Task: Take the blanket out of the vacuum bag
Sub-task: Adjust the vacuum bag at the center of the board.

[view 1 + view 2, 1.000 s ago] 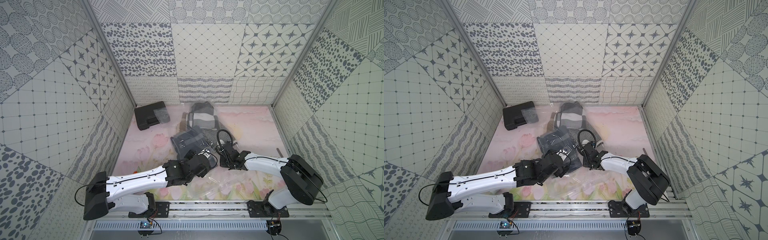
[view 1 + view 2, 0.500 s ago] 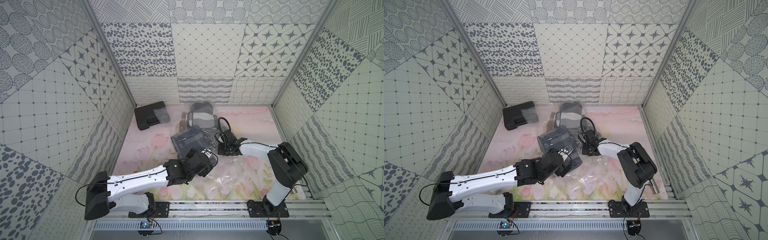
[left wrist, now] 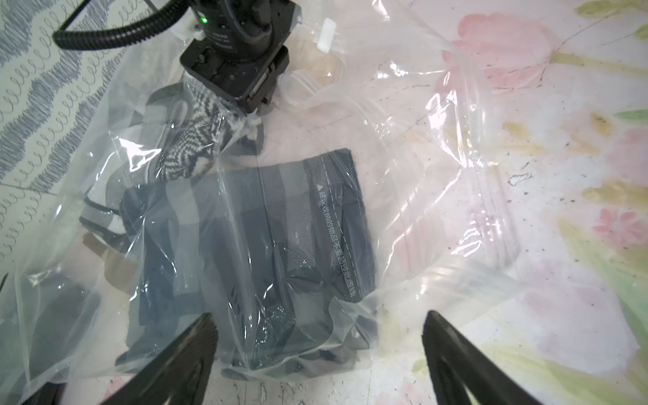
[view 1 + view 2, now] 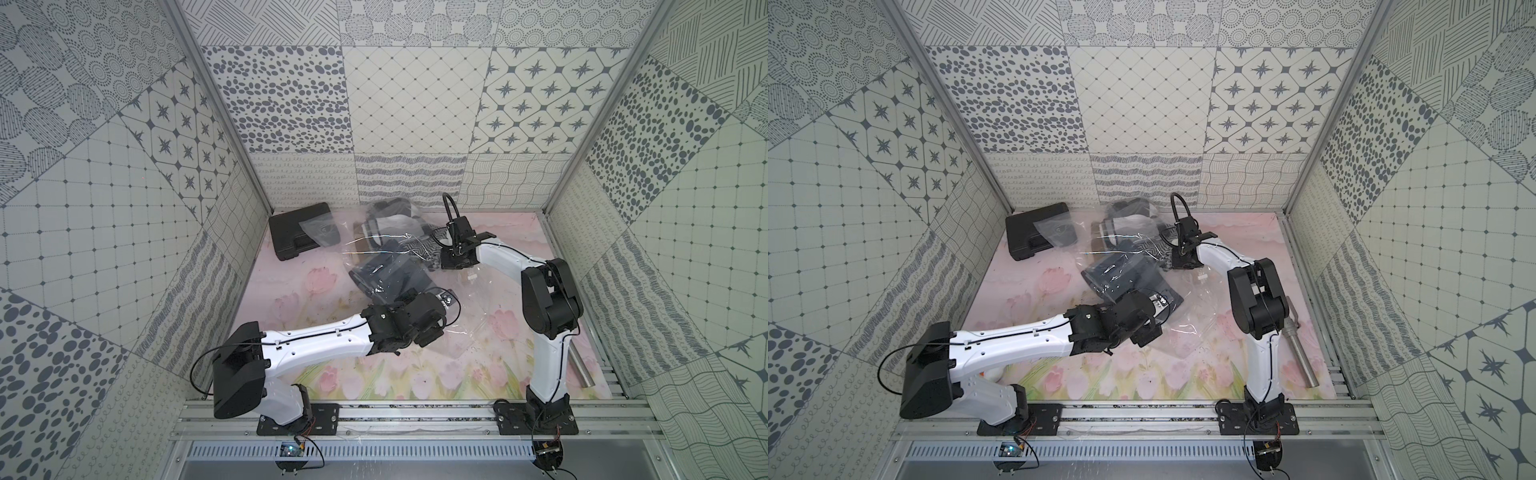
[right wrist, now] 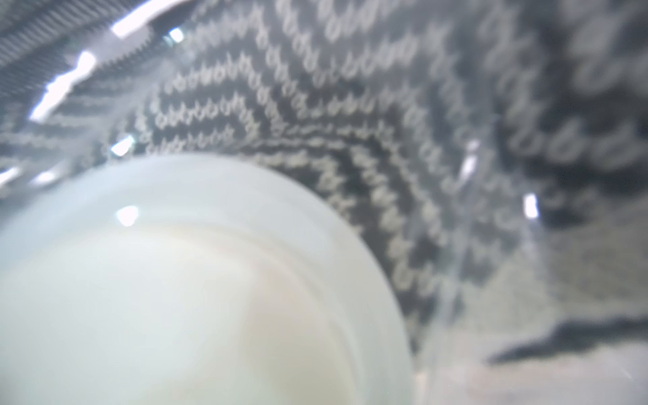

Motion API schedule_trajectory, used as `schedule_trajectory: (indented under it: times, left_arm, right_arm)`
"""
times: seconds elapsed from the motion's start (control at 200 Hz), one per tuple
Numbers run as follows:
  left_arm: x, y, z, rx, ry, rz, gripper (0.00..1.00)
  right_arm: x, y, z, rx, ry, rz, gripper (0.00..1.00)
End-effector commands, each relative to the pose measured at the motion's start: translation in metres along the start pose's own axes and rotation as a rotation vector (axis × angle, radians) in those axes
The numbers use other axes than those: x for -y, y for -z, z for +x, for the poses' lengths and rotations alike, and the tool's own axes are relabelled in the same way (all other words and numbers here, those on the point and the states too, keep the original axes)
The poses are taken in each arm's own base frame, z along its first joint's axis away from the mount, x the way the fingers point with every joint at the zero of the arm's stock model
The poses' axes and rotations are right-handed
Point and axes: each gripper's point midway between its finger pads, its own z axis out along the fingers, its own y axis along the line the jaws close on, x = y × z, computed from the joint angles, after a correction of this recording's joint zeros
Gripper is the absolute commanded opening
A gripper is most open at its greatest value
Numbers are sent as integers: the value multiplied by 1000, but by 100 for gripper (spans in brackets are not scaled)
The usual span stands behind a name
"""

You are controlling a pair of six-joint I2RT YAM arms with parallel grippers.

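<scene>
On the floral floor to the right of the black case point(image 4: 301, 237), the vacuum bag point(image 4: 469, 291) sprawled crinkled. The blanket point(image 3: 252, 245) lay inside it as a dark folded bundle with a zigzag-patterned part. Your left gripper point(image 3: 317, 317) hung spread wide over the end of the bundle farthest from the case; whether its fingers touched the film was unclear. Your right gripper point(image 3: 253, 111) was pressed together at the zigzag part, well to the right of the case and hard by the white valve cap point(image 5: 175, 298). Whether it pinched film or cloth could not be told. The bundle's long axis ran from the case's side toward your left gripper. What looked like the zip strip point(image 3: 471, 140) lay on the bundle's side away from the case. The blanket's way out was therefore probably in that direction, and your right gripper was the nearer to the dark bundle.
</scene>
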Motion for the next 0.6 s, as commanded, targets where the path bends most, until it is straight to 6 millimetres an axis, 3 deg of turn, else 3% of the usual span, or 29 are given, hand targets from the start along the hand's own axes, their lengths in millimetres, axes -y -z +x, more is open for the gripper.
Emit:
schedule_trajectory:
  times: [0.0, 0.18, 0.33, 0.47, 0.595]
  left_arm:
    - [14, -16, -32, 54, -231, 56, 95]
    - [30, -37, -65, 57, -391, 92, 97]
    - [47, -70, -54, -23, -482, 118, 99]
    - [62, -73, -57, 0, -449, 173, 99]
    - [60, -88, -51, -13, -491, 93, 99]
  right_arm:
    - [-18, 22, -15, 102, -18, -95, 0]
    - [-16, 32, -5, 120, -49, -128, 0]
    - [-19, 37, -14, 132, -68, -173, 0]
    - [-17, 54, -38, 163, -77, -199, 0]
    - [-21, 70, -50, 159, -80, -236, 0]
